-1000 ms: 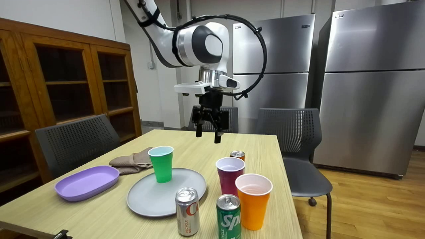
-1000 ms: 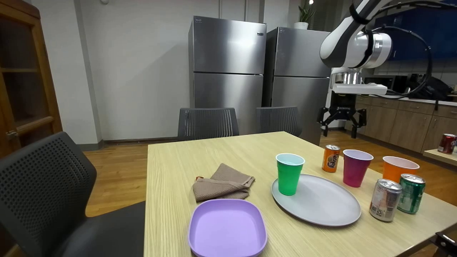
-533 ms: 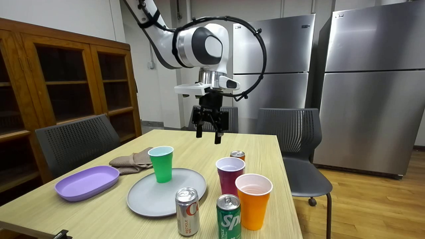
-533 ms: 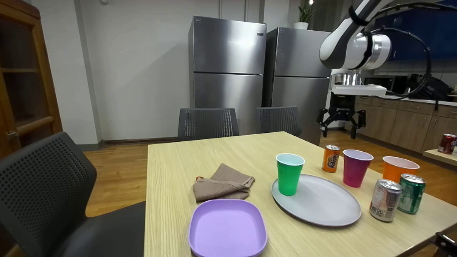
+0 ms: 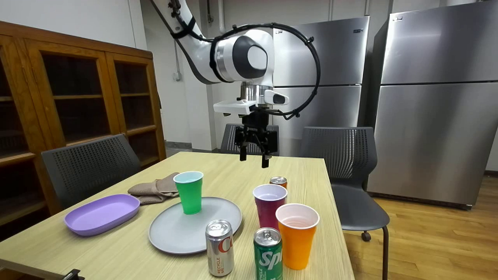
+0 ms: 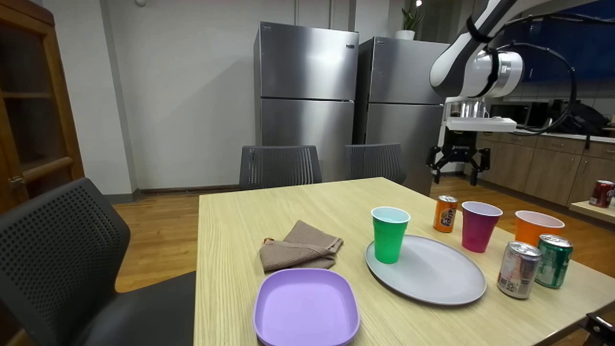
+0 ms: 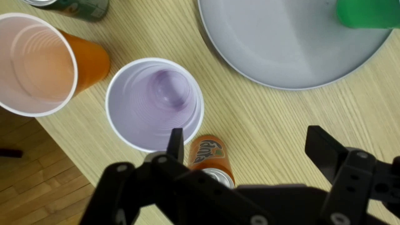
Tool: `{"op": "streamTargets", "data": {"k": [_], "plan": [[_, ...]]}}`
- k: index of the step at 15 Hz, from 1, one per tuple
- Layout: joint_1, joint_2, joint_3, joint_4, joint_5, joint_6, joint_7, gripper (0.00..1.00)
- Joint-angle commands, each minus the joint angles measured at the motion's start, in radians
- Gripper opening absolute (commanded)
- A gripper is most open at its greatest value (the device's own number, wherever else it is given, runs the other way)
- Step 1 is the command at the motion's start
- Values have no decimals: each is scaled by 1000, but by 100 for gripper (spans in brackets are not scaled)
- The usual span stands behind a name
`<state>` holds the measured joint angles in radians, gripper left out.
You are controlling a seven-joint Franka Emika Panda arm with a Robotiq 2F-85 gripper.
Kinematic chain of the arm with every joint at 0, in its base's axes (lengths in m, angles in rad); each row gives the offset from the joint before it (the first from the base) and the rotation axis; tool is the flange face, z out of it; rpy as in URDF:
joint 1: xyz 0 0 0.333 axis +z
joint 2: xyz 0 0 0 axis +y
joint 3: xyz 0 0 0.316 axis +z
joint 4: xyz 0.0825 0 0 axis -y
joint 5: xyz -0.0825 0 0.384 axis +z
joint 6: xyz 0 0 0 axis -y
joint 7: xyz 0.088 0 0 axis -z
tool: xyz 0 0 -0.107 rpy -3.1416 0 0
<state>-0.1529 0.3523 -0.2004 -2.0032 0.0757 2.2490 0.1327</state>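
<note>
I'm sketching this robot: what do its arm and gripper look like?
The Franka arm is white with dark grey panels, silvery bands and black straps; a black cable loops beside it. Below a flat white bar, the Robotiq gripper is black, angular, two-fingered, with pale lettering.

Both exterior views look from a little above, across the pale wood-grain tabletop [image 6: 336, 206], toward tall stainless-steel refrigerators [image 6: 307, 67]. The wrist view looks steeply down past the black jaws from nearer, cropping the round grey plate [image 7: 265, 43] that all three share.
</note>
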Motion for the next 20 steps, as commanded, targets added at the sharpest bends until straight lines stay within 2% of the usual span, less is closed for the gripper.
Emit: {"op": "streamTargets", "data": {"k": [1,13,20], "plan": [[-26,59,1,77,-19,16,-23,100],[-55,267,-2,306,-24,6,-12,100],[-63,352,-1,392,-15,-14,-4,100]]}}
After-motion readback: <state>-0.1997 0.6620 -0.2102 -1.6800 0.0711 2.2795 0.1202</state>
